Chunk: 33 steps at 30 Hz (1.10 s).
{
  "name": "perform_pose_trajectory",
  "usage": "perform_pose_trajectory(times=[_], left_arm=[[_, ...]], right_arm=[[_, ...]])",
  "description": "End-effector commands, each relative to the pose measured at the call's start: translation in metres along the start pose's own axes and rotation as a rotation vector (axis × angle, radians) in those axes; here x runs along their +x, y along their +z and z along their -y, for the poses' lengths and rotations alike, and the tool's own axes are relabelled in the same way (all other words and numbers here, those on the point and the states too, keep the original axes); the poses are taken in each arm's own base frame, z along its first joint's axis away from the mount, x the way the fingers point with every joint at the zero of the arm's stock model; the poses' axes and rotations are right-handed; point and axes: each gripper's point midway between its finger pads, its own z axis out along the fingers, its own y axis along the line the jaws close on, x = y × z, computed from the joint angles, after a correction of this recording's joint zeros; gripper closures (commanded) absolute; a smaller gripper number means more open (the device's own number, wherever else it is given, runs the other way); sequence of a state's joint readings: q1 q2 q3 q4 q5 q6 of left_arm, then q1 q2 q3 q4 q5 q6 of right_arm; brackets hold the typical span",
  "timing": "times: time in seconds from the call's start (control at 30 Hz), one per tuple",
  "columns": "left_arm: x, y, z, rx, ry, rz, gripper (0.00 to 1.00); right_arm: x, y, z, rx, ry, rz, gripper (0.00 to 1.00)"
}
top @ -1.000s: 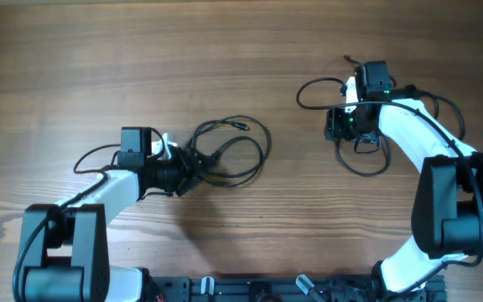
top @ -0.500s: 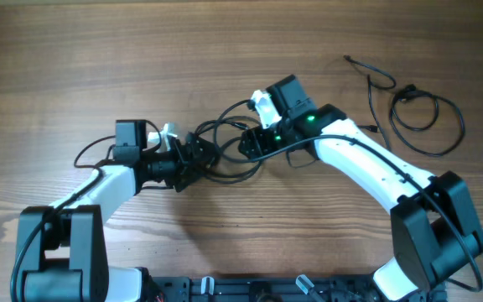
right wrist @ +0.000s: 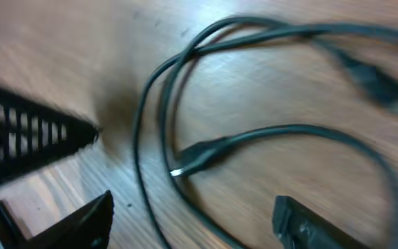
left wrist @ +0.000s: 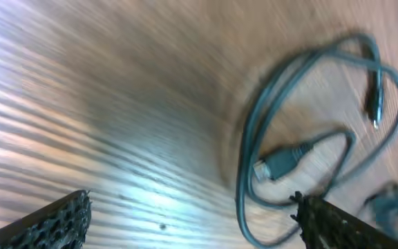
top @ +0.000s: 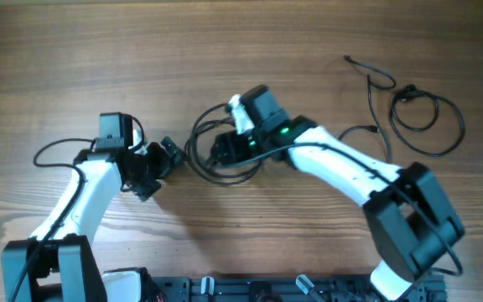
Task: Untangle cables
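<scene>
Cables (left wrist: 280, 162) motion-blurred, partly under right arm (top: 342, 164)

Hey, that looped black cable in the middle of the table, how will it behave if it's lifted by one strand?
Probably floppy: the cable lies in loose curves, so it should droop and trail. Likely light, being so thin. Its plug end may snag where strands cross.
</scene>
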<state>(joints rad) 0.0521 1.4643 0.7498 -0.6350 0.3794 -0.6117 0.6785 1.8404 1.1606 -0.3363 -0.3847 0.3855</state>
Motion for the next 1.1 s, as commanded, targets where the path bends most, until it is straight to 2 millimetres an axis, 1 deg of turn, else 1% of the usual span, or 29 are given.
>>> perform_pose_trajectory(times=[0.0, 0.07, 0.1, 0.13, 0.2, 0.23, 0.3, 0.33, 0.4, 0.43, 0.47, 0.5, 0.6, 0.7, 0.77, 0.8, 0.87, 0.93, 1.0, 1.07], left_arm=[[-0.035, -0.020, -0.027, -0.202, -0.018, 0.189, 0.00], [-0.042, -0.029, -0.051, -0.317, -0.099, 0.251, 0.00], [-0.045, -0.034, -0.065, -0.366, -0.149, 0.279, 0.00], [-0.048, -0.037, -0.071, -0.375, -0.176, 0.283, 0.00], [-0.053, -0.043, -0.083, -0.381, -0.230, 0.292, 0.00], [-0.056, -0.046, -0.090, -0.383, -0.261, 0.299, 0.00], [-0.059, -0.051, -0.100, -0.388, -0.304, 0.304, 0.00], [-0.061, -0.052, -0.102, -0.388, -0.312, 0.307, 0.00], [-0.061, -0.052, -0.102, -0.387, -0.314, 0.308, 0.00], [-0.061, -0.052, -0.102, -0.387, -0.314, 0.308, 0.00], [-0.061, -0.052, -0.102, -0.387, -0.314, 0.308, 0.00], [-0.061, -0.052, -0.102, -0.387, -0.314, 0.308, 0.00], [-0.061, -0.052, -0.102, -0.387, -0.314, 0.307, 0.00], [-0.061, -0.052, -0.102, -0.387, -0.314, 0.308, 0.00], [-0.061, -0.052, -0.102, -0.387, -0.314, 0.308, 0.00], [-0.061, -0.052, -0.102, -0.387, -0.314, 0.308, 0.00], [-0.061, -0.052, -0.102, -0.387, -0.314, 0.308, 0.00], [-0.061, -0.052, -0.102, -0.387, -0.314, 0.308, 0.00], [-0.061, -0.052, -0.102, -0.387, -0.314, 0.308, 0.00], [-0.061, -0.052, -0.102, -0.387, -0.314, 0.308, 0.00]], right_arm=[[0.010, 0.030, -0.009, 0.077, -0.066, 0.004, 0.24], [0.014, 0.048, -0.005, 0.152, -0.111, 0.025, 0.20], [0.016, 0.059, -0.009, 0.159, -0.165, 0.032, 0.20], [0.020, 0.070, -0.014, 0.147, -0.230, 0.030, 0.21], [0.029, 0.087, -0.015, 0.144, -0.269, 0.017, 0.21], [0.032, 0.091, -0.012, 0.151, -0.268, 0.008, 0.28], [0.031, 0.090, 0.000, 0.208, -0.261, 0.013, 0.54], [0.029, 0.089, 0.004, 0.232, -0.260, 0.020, 0.60], [0.026, 0.086, 0.012, 0.276, -0.251, 0.035, 0.67], [0.024, 0.084, 0.014, 0.292, -0.233, 0.045, 0.86], [0.022, 0.083, 0.015, 0.299, -0.232, 0.048, 0.92], [0.021, 0.079, 0.016, 0.311, -0.230, 0.053, 0.96], [0.014, 0.064, 0.016, 0.338, -0.228, 0.069, 0.96], [0.010, 0.046, 0.010, 0.349, -0.229, 0.080, 0.96], [0.004, 0.031, 0.003, 0.343, -0.229, 0.100, 0.96], [0.001, 0.024, 0.004, 0.353, -0.225, 0.109, 0.96], [-0.008, -0.002, 0.019, 0.442, -0.206, 0.139, 0.96], [-0.022, -0.046, 0.047, 0.588, -0.168, 0.192, 0.96], [-0.033, -0.086, 0.067, 0.673, -0.119, 0.245, 0.96], [-0.039, -0.122, 0.090, 0.755, -0.061, 0.281, 0.96]])
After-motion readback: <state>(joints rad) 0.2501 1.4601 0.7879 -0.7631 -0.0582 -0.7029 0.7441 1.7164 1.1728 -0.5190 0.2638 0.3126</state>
